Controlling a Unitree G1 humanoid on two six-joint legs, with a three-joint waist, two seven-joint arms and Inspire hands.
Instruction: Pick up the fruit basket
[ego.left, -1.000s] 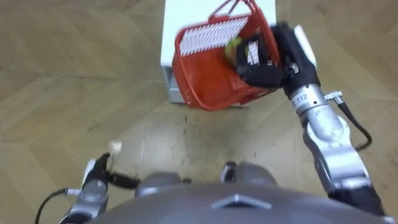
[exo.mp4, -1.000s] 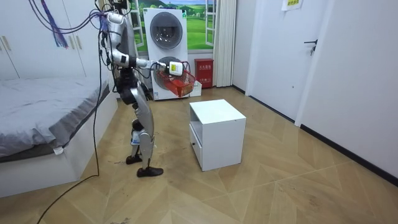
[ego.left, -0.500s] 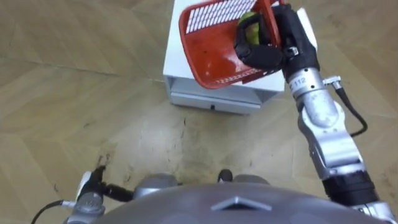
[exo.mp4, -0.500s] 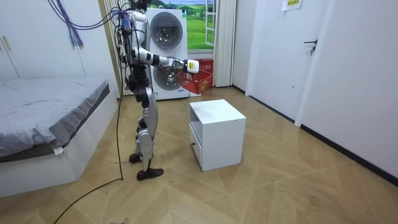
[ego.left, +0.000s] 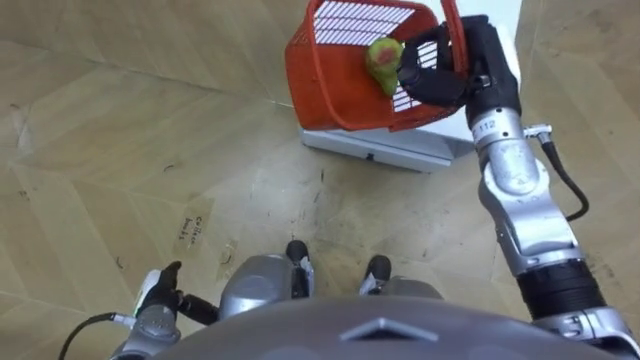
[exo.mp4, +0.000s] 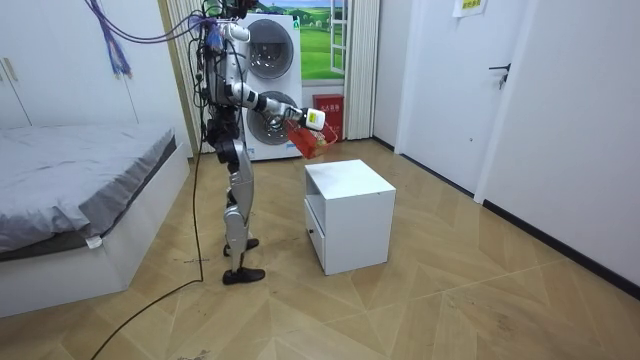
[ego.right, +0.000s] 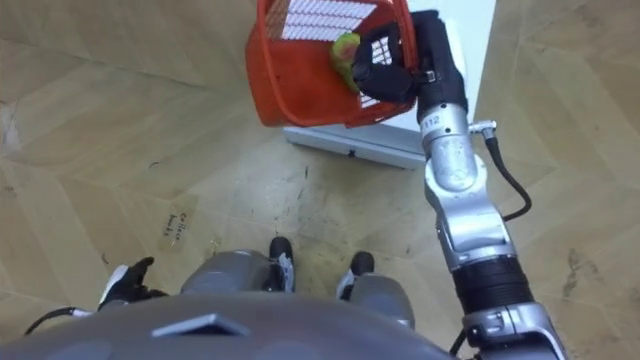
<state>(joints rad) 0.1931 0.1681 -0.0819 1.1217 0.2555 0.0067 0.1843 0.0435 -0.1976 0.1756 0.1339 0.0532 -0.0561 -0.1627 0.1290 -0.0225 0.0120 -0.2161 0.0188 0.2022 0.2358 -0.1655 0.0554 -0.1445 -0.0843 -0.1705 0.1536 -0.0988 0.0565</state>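
The red plastic fruit basket (ego.left: 345, 75) hangs tilted in the air, just off the near edge of the white cabinet (ego.left: 400, 150). A green-yellow fruit (ego.left: 383, 60) lies inside it. My right hand (ego.left: 440, 72) is shut on the basket's rim and handle at its right side, arm stretched forward. In the room view I stand beside the cabinet (exo.mp4: 347, 215), holding the basket (exo.mp4: 308, 142) out at chest height with the right hand (exo.mp4: 316, 118). My left hand (ego.left: 160, 298) hangs low at my side, fingers relaxed and holding nothing.
A bed (exo.mp4: 70, 190) stands at the room view's left. A washing machine (exo.mp4: 268, 80) and a red box (exo.mp4: 328, 115) are behind me. A closed door (exo.mp4: 505, 100) is at the right. A small label (ego.left: 195, 222) lies on the wooden floor.
I have stepped towards the cabinet and reached further out. The basket, still in my right hand, has moved towards the room view's right and slightly lower. The eye view has shifted.
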